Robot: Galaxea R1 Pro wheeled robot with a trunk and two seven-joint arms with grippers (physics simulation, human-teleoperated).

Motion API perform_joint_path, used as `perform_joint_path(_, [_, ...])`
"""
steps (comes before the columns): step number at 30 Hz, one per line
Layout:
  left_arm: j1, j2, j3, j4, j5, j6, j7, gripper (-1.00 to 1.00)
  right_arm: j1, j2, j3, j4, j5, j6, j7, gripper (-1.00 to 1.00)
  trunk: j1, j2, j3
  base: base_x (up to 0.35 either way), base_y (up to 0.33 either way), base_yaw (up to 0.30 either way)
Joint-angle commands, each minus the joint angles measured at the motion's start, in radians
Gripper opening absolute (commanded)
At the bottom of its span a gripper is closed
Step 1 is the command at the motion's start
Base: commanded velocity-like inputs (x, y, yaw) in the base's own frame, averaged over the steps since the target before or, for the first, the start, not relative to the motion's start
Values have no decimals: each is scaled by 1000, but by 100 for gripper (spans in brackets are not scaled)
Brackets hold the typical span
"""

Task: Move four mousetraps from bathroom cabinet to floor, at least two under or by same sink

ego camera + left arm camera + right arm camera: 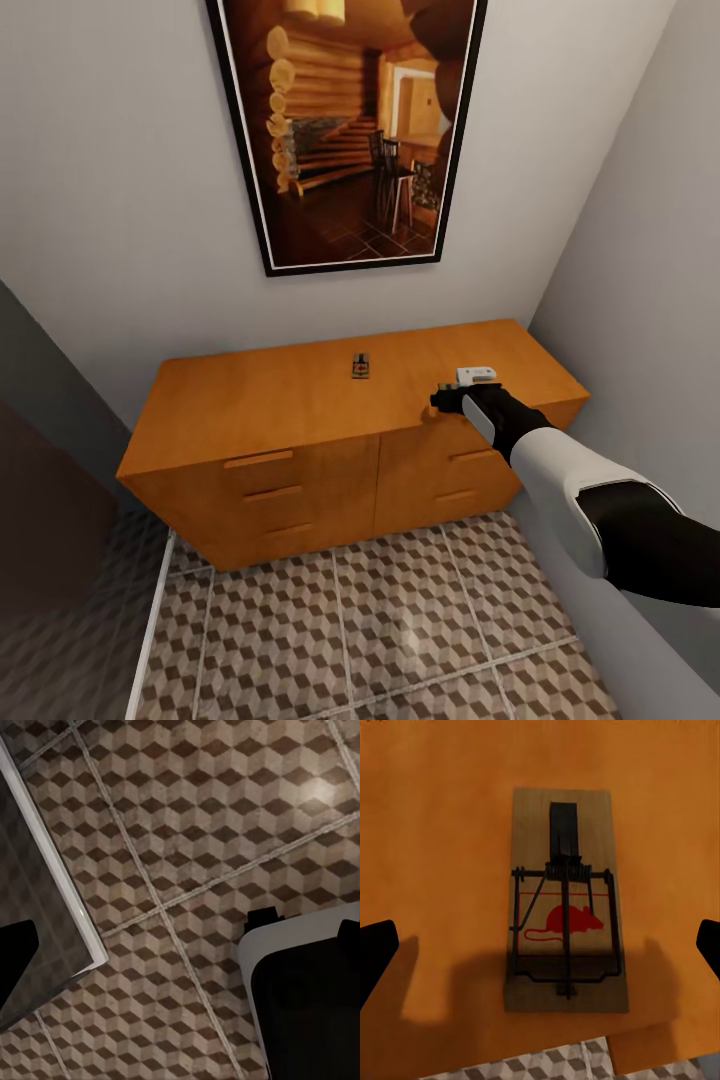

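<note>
Right gripper (447,397) spread wide above the cabinet (300,400), over its front edge, grasping nothing. Fingertips (376,952) parted either side of a mousetrap (564,915) lying flat on the cabinet top, close to that front edge, red mouse mark up. A second mousetrap (361,366) mid-top of the cabinet, nearer the wall. Bathroom floor (400,620) below the cabinet front. Left gripper (180,937) well above the floor tiles; clenched or released, cannot tell.
</note>
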Motion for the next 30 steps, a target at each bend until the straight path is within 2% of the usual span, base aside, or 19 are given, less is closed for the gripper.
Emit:
perform_joint_path(1, [-2, -1, -7, 4, 0, -6, 5, 100, -1, 0, 8, -1, -11, 5, -7, 100, 1, -2, -2, 0, 0, 0])
perform_joint_path(30, [-2, -2, -7, 4, 0, -6, 5, 100, 1, 0, 8, -1, -11, 3, -7, 100, 1, -2, -2, 0, -23, 0])
